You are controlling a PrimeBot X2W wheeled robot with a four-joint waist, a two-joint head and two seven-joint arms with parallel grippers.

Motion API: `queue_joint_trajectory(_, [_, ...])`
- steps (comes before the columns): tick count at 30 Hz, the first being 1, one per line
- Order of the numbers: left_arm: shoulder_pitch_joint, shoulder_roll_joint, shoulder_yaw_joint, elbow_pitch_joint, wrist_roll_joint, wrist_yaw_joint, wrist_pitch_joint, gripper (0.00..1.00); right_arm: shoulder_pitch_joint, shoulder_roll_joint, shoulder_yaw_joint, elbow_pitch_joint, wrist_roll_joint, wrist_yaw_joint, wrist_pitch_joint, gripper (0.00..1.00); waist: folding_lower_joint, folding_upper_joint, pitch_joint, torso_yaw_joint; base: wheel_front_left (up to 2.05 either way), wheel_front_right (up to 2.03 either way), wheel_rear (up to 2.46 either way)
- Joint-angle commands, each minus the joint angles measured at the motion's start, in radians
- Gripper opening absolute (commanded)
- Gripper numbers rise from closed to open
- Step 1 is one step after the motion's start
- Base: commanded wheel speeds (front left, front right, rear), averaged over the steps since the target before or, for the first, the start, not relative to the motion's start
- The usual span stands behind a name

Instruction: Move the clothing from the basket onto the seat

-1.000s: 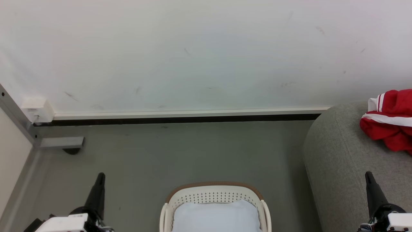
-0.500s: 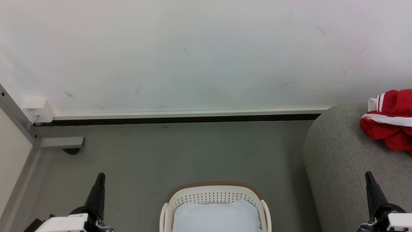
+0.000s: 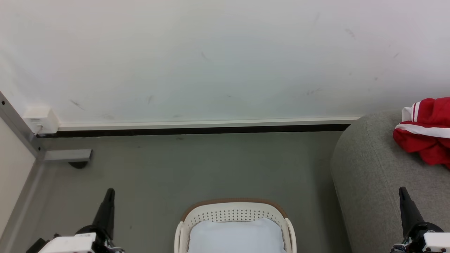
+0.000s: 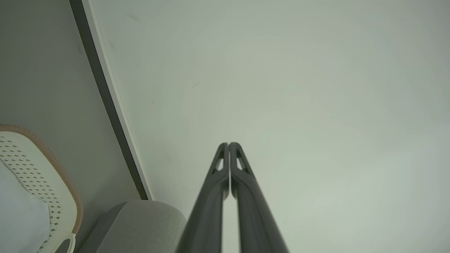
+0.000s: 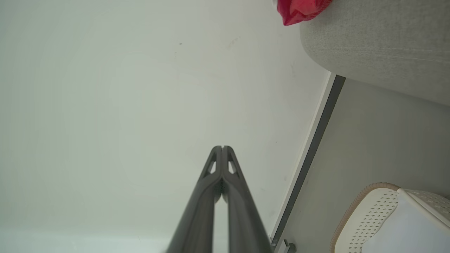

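Nothing has moved in the last second. The left gripper (image 4: 229,144) and right gripper (image 5: 222,147) have their jaws pressed together and empty. The red jersey (image 3: 427,130), with white stripes, lies crumpled on the grey sofa (image 3: 369,175), well beyond the right jaws. The basket (image 3: 233,201), between both jaws, holds a pale blue cloth (image 3: 235,235). The transfer looks complete.

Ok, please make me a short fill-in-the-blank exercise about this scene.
1. The red jersey lies on the grey ____.
2. The pale cloth lies inside the white ____.
3. The jaws of the left gripper and the right gripper are both ____.
Missing words: sofa; basket; shut.
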Motion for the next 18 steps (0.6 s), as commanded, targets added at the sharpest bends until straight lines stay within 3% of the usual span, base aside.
queue_joint_trajectory(1, [-0.009,0.006,0.002,-0.003,-0.014,-0.006,0.003,0.00,-0.012,-0.006,-0.004,-0.005,0.001,-0.002,0.004,0.00,0.0000,0.0000,0.000,0.000,0.00,0.00,0.00])
queue_joint_trajectory(18, [-0.009,0.006,0.002,-0.003,-0.014,-0.006,0.003,0.00,-0.012,-0.006,-0.004,-0.005,0.001,-0.002,0.004,0.00,0.0000,0.0000,0.000,0.000,0.00,0.00,0.00])
